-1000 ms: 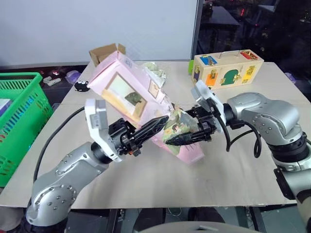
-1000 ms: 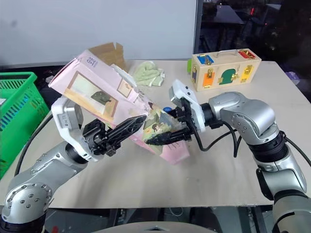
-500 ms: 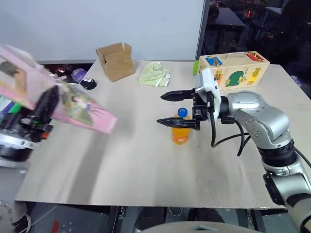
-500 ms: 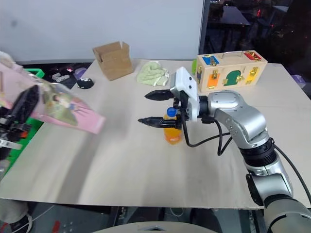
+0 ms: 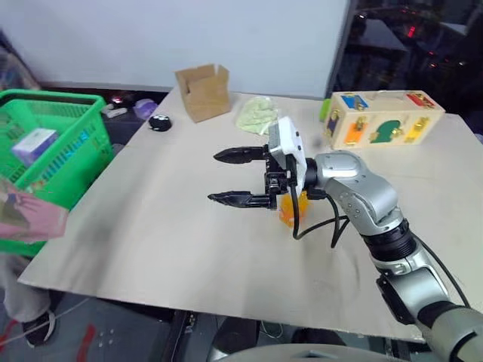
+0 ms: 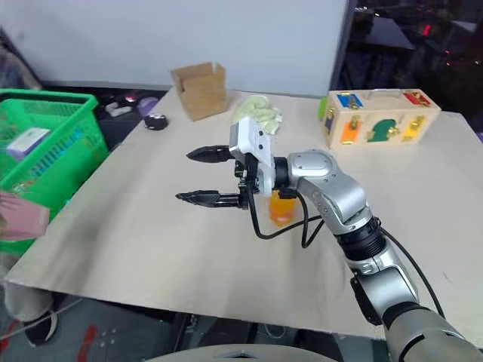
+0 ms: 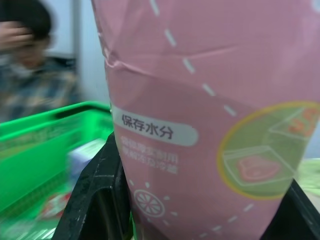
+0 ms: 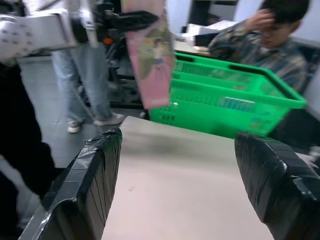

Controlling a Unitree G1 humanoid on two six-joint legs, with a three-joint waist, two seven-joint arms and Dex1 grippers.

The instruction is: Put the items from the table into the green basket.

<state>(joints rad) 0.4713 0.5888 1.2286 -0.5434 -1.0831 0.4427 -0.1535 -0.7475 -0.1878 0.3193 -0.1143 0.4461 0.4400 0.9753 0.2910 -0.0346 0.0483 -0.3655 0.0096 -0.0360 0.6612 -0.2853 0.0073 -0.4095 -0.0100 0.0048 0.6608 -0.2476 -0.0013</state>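
Beside green basket (image 8: 235,107), clamped carton (image 7: 200,125)

Right claw (image 5: 226,177) wide apart, level — left claw (image 8: 131,21) clamped tight.

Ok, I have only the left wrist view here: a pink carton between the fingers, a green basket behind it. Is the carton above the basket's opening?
Observer: Not yet, I think. In the head view the carton shows low against the near wall of the basket, off the table's edge.
Operator: And the bottle, where is it?
Observer: The bottle stands on the table, partly hidden behind the right wrist.
Operator: Does the right arm hold it?
Observer: No. The right fingers are wide open with nothing between them, and they point past the bottle, toward the basket side.
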